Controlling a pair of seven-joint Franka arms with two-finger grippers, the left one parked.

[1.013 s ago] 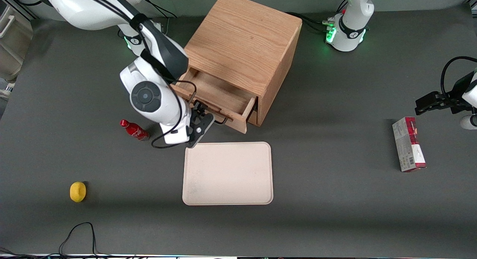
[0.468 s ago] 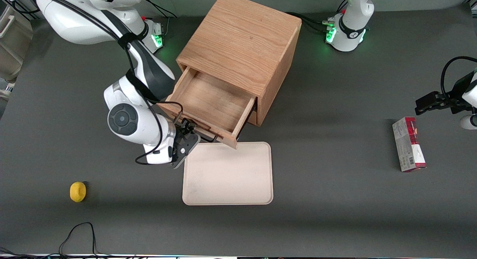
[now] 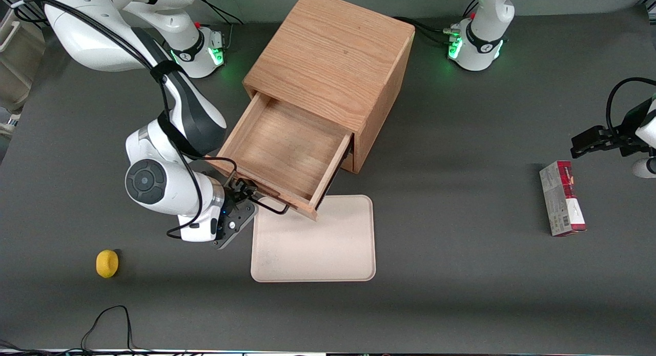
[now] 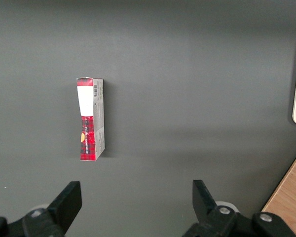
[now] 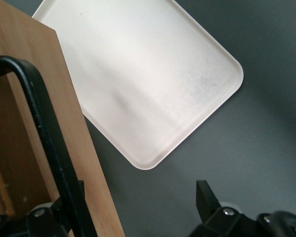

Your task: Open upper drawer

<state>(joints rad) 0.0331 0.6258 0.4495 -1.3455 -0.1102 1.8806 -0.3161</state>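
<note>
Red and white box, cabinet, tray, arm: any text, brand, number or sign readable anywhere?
None can be read.
Red and white box: barcode and print, too small to read.
Upper drawer, tray, lemon: no markings.
Gripper at the drawer's black handle: no label.

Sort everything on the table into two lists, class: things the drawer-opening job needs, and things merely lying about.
Part of the job:
- upper drawer, pulled well out of the oak cabinet
- its black wire handle
- pincer, at the handle

Lying about:
- cream tray, partly under the drawer front
- yellow lemon, toward the working arm's end
- red and white box, toward the parked arm's end
</note>
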